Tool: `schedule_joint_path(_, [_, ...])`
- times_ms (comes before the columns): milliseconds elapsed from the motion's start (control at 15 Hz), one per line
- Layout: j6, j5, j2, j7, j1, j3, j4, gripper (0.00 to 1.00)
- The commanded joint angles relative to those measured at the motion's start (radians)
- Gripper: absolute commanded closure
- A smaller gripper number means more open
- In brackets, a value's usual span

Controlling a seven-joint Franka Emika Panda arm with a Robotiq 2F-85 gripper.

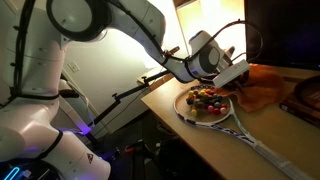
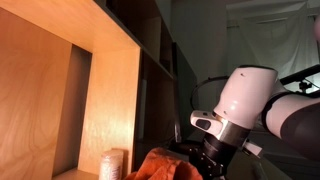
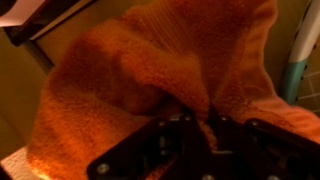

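one orange towel point(image 3: 130, 70) is being pinched by one gripper point(image 3: 207, 120), jaws almost closed on a fold. in an exterior view, one racket point(image 1: 255, 138) is lying at its seven o'clock.

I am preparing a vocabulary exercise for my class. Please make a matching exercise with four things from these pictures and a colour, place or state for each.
Things:
1 towel
2 racket
3 gripper
4 shelf

Descriptions:
A light wood
B closed on the towel
C orange
D lying flat on the table

Pairs: 1-C, 2-D, 3-B, 4-A
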Motion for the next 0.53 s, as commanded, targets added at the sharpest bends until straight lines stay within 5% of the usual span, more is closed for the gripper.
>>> schedule_joint_path(0, [0.023, -0.119, -0.047, 0.158, 0.146, -0.16, -0.019, 0.97])
schedule_joint_path(467, [0.046, -0.47, -0.025, 0.691, 0.629, -0.702, -0.029, 0.94])
